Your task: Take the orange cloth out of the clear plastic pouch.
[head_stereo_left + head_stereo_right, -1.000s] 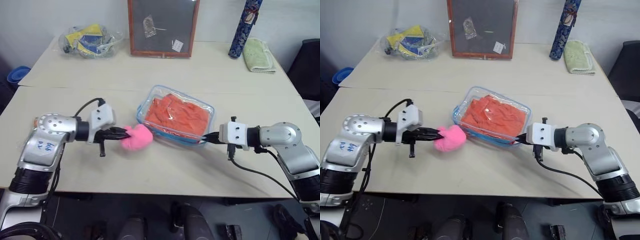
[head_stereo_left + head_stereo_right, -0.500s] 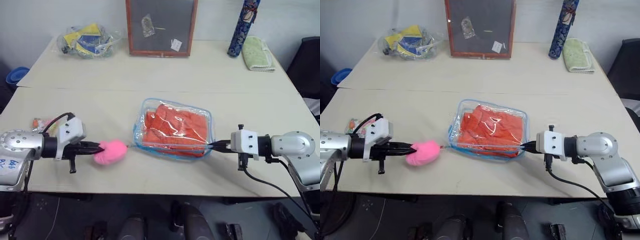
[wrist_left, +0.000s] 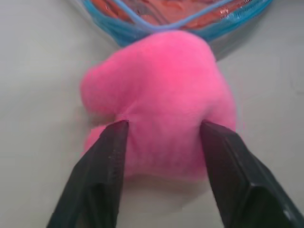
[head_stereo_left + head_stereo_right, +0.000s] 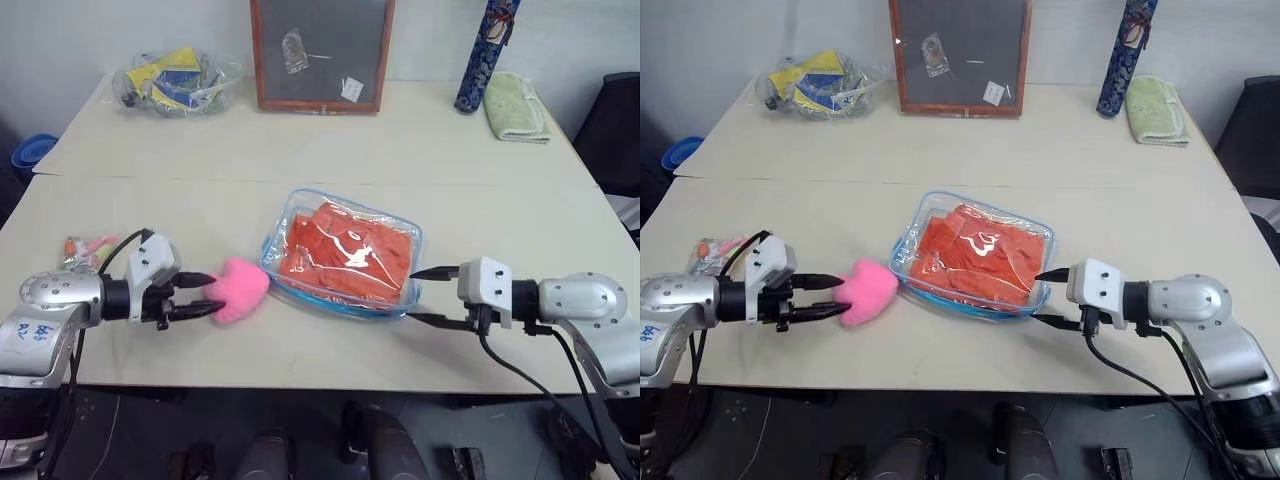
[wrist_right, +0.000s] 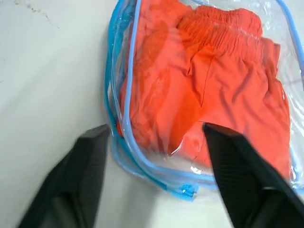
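On the pale beige surface (image 4: 300, 150) the flat clear plastic pouch with blue zipper edging (image 4: 345, 255) lies centred, the wrinkled bright orange cloth (image 4: 350, 252) inside; at its 9 o'clock a pink fluffy ball (image 4: 238, 289) sits between the left hand's (image 4: 205, 295) parted fingers, unclamped, while the right hand (image 4: 428, 295) gapes at 4 o'clock, so open the unzipped edge and reach for the cloth steadily; no writing legible

The clear plastic pouch (image 4: 345, 258) is glossy, glinting film with light blue woven-looking zipper edging, and the orange cloth (image 5: 209, 99) inside is matt, wrinkled fabric with a gathered hem. The pink fluffy ball (image 3: 161, 99) is soft and fuzzy. The tabletop (image 4: 300, 150) is smooth, matt beige. The claw fingers (image 3: 102, 175) are matt black plastic.
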